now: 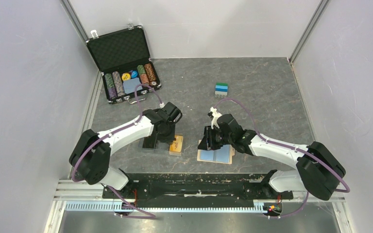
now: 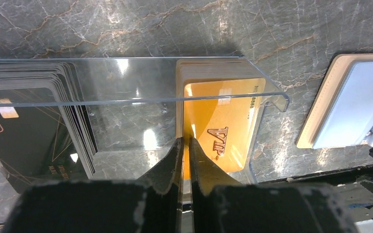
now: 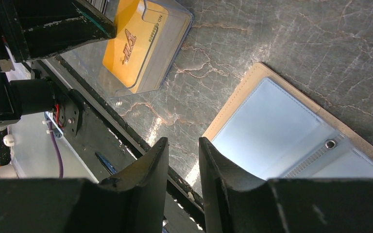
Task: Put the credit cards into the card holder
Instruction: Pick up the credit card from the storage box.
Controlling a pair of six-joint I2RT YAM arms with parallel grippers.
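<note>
The tabletop [image 2: 126,24] was dark grey, pale-veined. One stack of cards was gold, the other black with thin gold lines. The wallet [image 3: 281,121] was tan, pale blue inside.

White arm links [image 1: 126,132], black joints [image 1: 90,158], looping purple cables [image 1: 72,167]; left pincer [image 2: 184,141] and right pincer [image 3: 183,144] black, edges scuffed pale.

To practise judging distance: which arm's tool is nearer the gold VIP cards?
Left. The left tool is closed on a gold VIP card at its edge; the right tool hovers apart, by the card holder.
</note>
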